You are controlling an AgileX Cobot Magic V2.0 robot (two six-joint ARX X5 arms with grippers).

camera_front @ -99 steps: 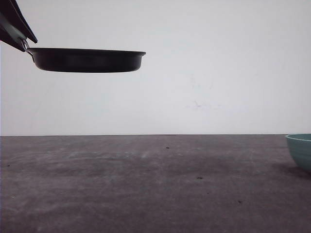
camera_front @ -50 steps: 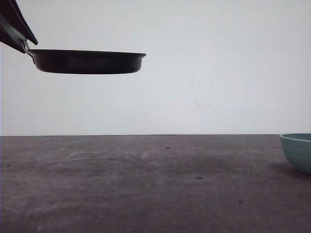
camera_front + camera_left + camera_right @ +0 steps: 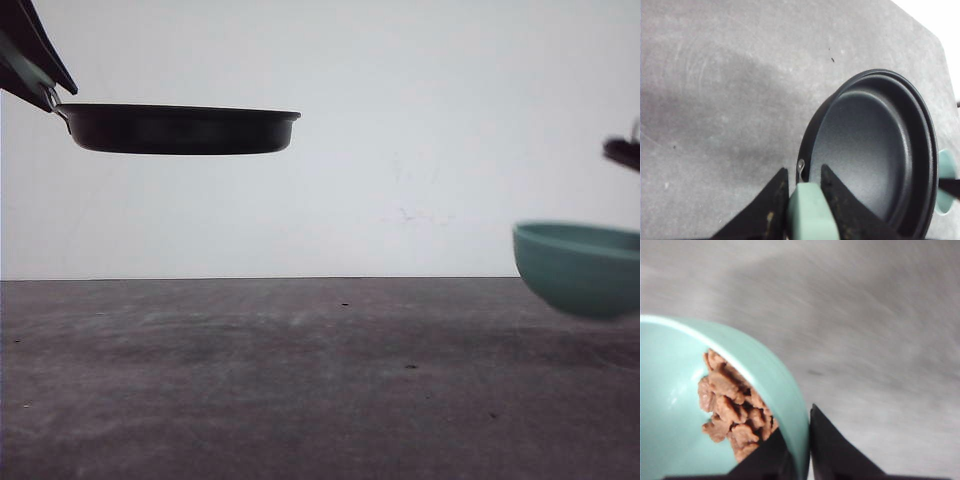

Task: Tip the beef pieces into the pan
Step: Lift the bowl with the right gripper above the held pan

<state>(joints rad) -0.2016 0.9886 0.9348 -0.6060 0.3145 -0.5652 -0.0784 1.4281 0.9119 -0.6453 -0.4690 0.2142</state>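
Right wrist view: right gripper (image 3: 799, 452) is clamped on the rim of the bowl (image 3: 670, 405), one finger inside, one outside the wall. Beef pieces (image 3: 732, 407) lie heaped against the inner wall next to the gripper; none seen outside the bowl. Left wrist view: left gripper (image 3: 804, 207) is closed on the mint-green handle (image 3: 807, 212) of the pan (image 3: 870, 155); pan interior is bare, no beef in it. Front view: table (image 3: 300, 380) lies in the foreground, w/ nothing seen resting on it. Bowl hangs above the table at the right edge, blurred, approx. level. Pan hangs higher, at far left, held level, well apart from the bowl. Status, as a judgement: both items are gripped and off the table; pour not begun. Remaining: bring bowl over pan, tip bowl, empty beef into pan.
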